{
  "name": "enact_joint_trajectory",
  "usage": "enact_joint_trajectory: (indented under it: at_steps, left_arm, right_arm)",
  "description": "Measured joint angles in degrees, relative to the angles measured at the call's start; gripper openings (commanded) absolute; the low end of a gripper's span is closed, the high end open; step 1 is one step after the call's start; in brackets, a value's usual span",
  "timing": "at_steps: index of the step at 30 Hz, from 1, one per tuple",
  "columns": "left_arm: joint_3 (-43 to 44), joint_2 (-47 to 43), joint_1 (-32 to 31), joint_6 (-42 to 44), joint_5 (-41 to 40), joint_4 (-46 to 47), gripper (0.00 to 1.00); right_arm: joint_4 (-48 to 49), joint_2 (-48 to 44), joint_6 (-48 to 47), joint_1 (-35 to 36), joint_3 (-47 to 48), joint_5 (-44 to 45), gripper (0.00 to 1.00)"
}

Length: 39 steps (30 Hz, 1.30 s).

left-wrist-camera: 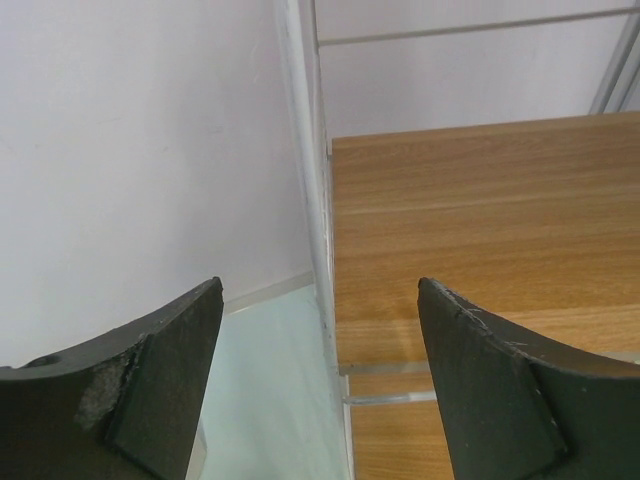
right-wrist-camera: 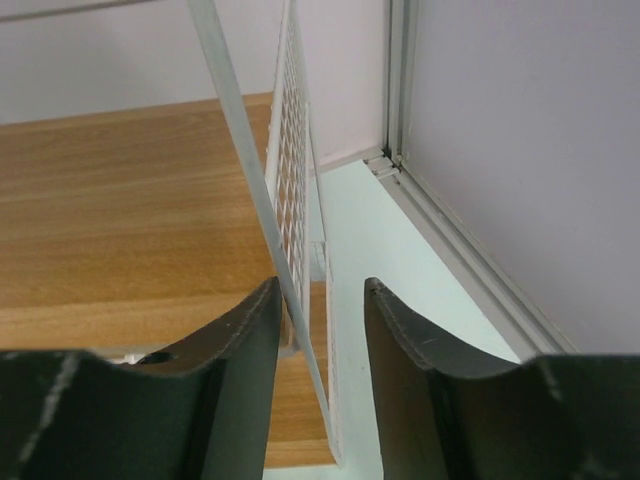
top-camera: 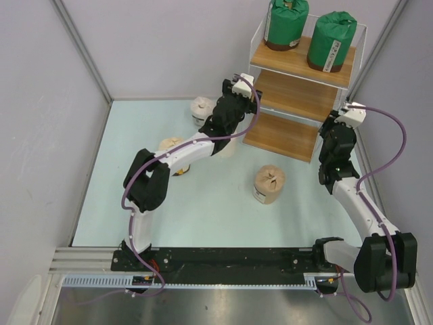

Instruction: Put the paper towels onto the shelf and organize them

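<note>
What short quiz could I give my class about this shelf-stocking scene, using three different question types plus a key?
1. Multiple choice: how many green rolls stand on the top board of the shelf? A one, B two, C four.
2. True or false: the left claw is gripping a roll.
3. Fill the gap: the tan roll stands upright on the ____, apart from the shelf.

Key: 1 B. 2 False; its jaws stand open with nothing held between them. 3 table.
</note>
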Motion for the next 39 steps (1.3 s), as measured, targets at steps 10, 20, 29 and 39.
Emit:
enact_joint_trajectory:
  at_steps: [10,20,29,39]
  left_arm:
    - [3.34,0.09,0.02,0.63,0.31,-0.04,0.53]
    - [3.37,0.68,0.0,0.96,1.73,-1.75,0.22]
    - [-2.58,-1.2,0.0,0.17,2.84,-1.66,0.14]
    - [-11.32,-8.72,-1.2,-3.26,5.38,-2.4,0.08]
  right_arm:
    - [0.22,3.89,0.37,-0.24,3.5,-0.04,0.13]
    - [-0.31,4.09,-0.96,-0.24,3.85,0.04,0.0]
    - [-6.05,0.7,-0.04,-0.24,4.02,-1.46,0.0]
    - [-20.06,-8.39,2.25,-0.24,3.98,-2.58,0.0]
